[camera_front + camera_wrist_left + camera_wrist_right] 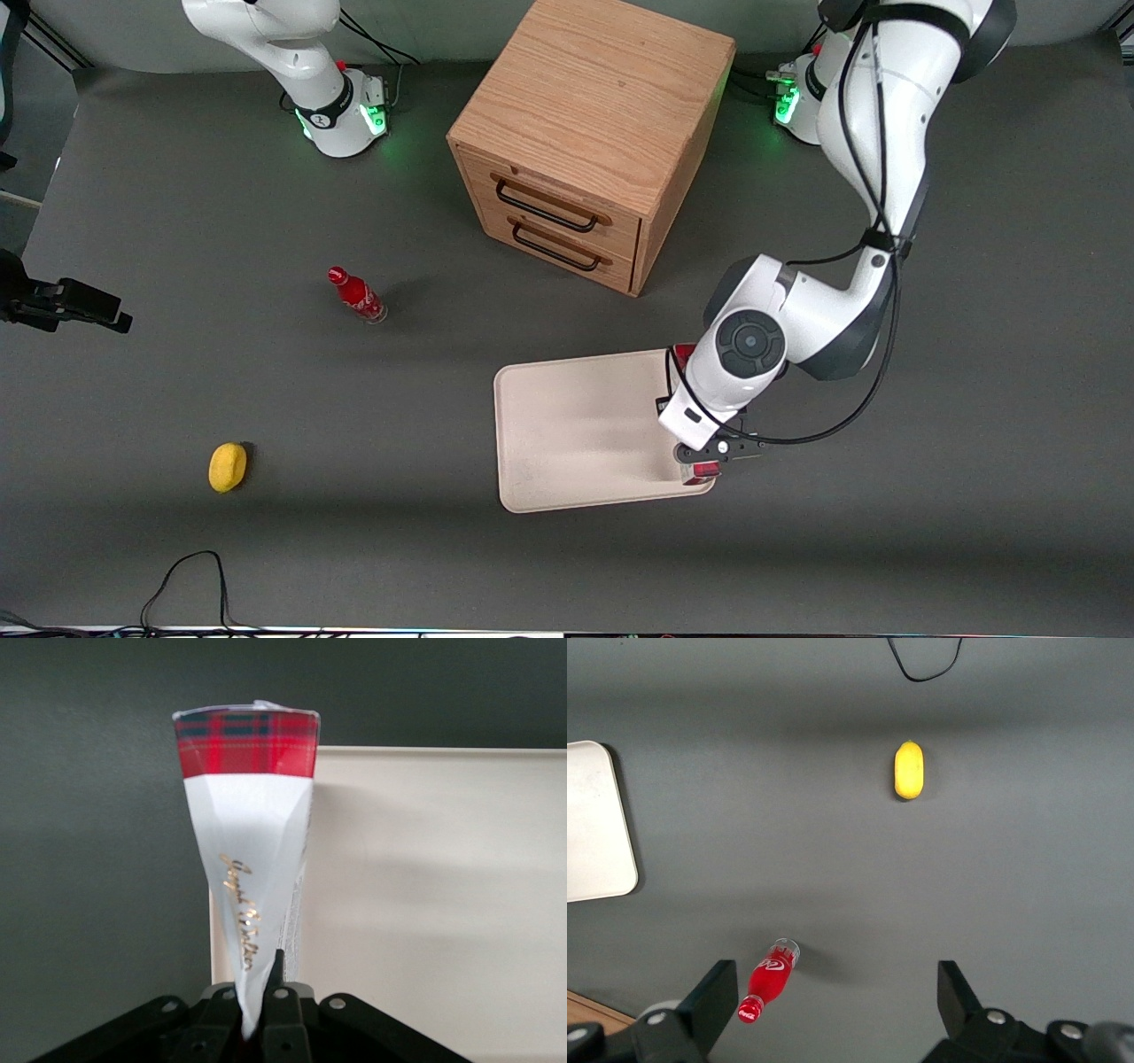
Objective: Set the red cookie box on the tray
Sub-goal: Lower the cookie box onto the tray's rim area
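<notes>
On the grey worktop point(177, 221), going from the parked arm's end to the working arm's, there is a yellow lemon point(228, 467) near the front camera, then a small red bottle point(356, 296) standing farther from it, then a wooden cabinet point(592, 133) with two drawers, and then the tray point(567, 434), which lies nearer the front camera than the cabinet. The pincer point(704, 462) hangs over the edge of the tray that is toward the working arm's end. It is closed on the box point(248, 859), pinching the box thin at one end. The box is over that edge of the tray, partly over the tray and partly over the worktop beside it. I think the arm holds it there because it is bringing the box in to put it down, and the box may need to go more toward the middle so it does not tip off the rim. In the front view the arm hides most of the box, and only small red bits show above and below the wrist. The left wrist view shows much more: the white side with gold writing, the red checked end, and the fingers point(283, 1010) squeezing it. The right wrist view shows the lemon, the bottle and a corner of the tray, but not the box.
</notes>
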You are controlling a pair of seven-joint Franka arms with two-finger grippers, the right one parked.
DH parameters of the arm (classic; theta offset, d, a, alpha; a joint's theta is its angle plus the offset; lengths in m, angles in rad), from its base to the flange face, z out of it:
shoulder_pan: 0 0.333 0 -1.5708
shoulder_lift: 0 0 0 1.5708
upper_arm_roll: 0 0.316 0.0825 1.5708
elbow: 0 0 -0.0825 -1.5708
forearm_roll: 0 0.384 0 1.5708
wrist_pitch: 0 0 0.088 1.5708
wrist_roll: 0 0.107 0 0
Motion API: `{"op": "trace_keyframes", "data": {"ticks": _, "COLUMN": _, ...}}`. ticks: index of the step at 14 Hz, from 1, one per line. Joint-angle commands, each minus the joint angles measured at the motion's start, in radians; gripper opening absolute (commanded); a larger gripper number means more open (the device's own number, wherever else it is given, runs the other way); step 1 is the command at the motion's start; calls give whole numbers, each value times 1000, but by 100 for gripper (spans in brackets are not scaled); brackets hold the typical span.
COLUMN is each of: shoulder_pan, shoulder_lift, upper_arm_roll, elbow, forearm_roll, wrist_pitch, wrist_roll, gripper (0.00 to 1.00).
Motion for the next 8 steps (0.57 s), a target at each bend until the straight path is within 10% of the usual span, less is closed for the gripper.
{"op": "trace_keyframes", "data": {"ticks": 1, "shoulder_pan": -24, "shoulder_lift": 25, "upper_arm_roll": 17, "elbow": 16, "forearm_roll": 23, "wrist_pitch": 17, "wrist_roll": -65, "gripper": 0}}
{"op": "trace_keyframes", "data": {"ticks": 6, "shoulder_pan": -27, "shoulder_lift": 41, "upper_arm_roll": 26, "elbow": 4, "forearm_roll": 31, "wrist_pitch": 23, "wrist_roll": -67, "gripper": 0}}
{"op": "trace_keyframes", "data": {"ticks": 8, "shoulder_pan": -27, "shoulder_lift": 44, "upper_arm_roll": 28, "elbow": 2, "forearm_roll": 33, "wrist_pitch": 34, "wrist_roll": -67, "gripper": 58}}
